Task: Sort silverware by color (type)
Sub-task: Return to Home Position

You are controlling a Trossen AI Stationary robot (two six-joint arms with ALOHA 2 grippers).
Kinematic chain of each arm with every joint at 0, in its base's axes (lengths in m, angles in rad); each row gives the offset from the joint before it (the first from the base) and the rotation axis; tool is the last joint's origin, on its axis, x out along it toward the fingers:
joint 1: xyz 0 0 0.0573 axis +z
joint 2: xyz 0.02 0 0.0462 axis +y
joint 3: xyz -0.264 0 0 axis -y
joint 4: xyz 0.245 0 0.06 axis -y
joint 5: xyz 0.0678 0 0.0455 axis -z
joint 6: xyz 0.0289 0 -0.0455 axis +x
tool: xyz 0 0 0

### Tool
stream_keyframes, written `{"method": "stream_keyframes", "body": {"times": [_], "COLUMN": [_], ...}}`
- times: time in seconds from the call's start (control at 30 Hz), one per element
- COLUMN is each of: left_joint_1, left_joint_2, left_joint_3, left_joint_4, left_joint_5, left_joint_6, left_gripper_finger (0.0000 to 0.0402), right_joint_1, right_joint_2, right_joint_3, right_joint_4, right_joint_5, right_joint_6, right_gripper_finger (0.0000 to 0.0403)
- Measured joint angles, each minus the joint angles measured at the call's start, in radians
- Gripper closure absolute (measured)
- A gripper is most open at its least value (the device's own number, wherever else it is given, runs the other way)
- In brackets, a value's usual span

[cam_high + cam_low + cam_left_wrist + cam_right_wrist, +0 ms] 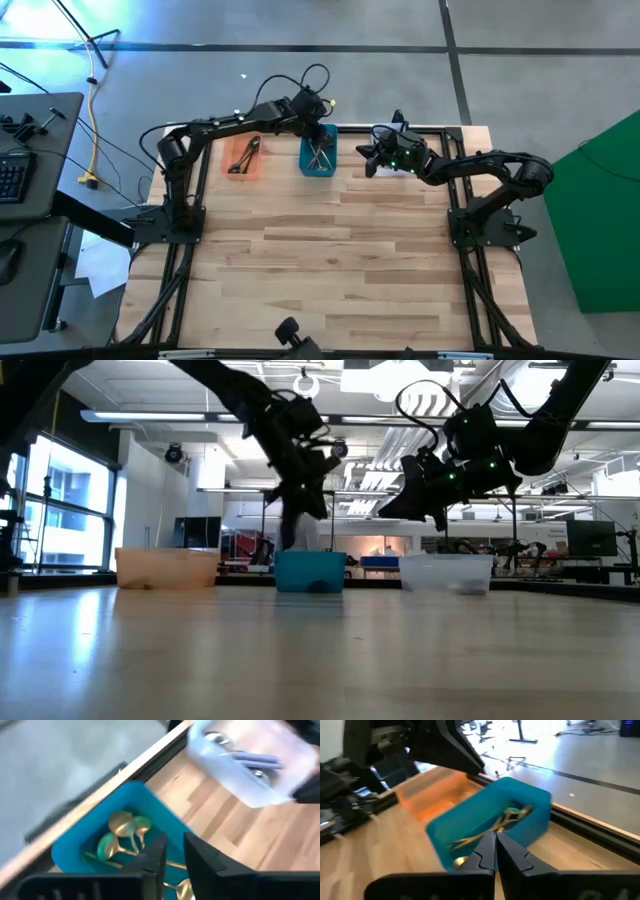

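Note:
Several gold spoons (122,827) lie in the teal bin (318,158), also seen in the right wrist view as gold spoons (505,820). Dark spoons (245,155) lie in the orange bin (243,160). Spoons with lavender handles (255,760) lie in the clear bin (240,765). My left gripper (172,852) hangs over the teal bin, fingers pointing down, open by a narrow gap, with nothing between them. My right gripper (495,842) is shut and empty, raised between the teal bin and the clear bin (445,573).
The three bins stand in a row along the table's far edge (400,127), orange at the left, teal in the middle, clear at the right. The wide wooden surface (330,270) stretches toward the near edge. Both arms crowd the space above the teal and clear bins.

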Motion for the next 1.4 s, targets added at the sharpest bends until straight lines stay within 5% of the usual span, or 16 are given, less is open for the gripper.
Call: {"method": "stream_keyframes", "body": {"times": [0.17,0.67,0.83,1.0,1.4], "left_joint_1": [-0.051,-0.154,-0.193,-0.287,-0.454], "left_joint_2": [-0.070,-0.338,-0.410,-0.474,-0.658], "left_joint_3": [-0.051,-0.643,-0.801,-0.916,-1.132], "left_joint_4": [0.132,0.779,0.916,1.041,1.210], "left_joint_5": [0.003,0.049,0.063,0.073,0.028], "left_joint_6": [0.119,0.138,0.182,0.241,0.210], "left_gripper_finger": [0.0395,0.0401,0.0401,0.0401,0.0401], "right_joint_1": [0.002,0.066,0.083,0.163,0.256], "right_joint_2": [-0.002,-0.276,-0.366,-0.441,-0.950], "right_joint_3": [0.000,0.001,0.000,-0.032,-0.405], "right_joint_4": [0.053,-0.201,-0.401,-0.447,-0.345], "right_joint_5": [-0.083,-0.305,-0.287,-0.154,-0.222], "right_joint_6": [0.001,-0.186,-0.373,-0.536,-0.303], "right_gripper_finger": [0.0403,0.0403,0.0403,0.0403,0.0403]}}
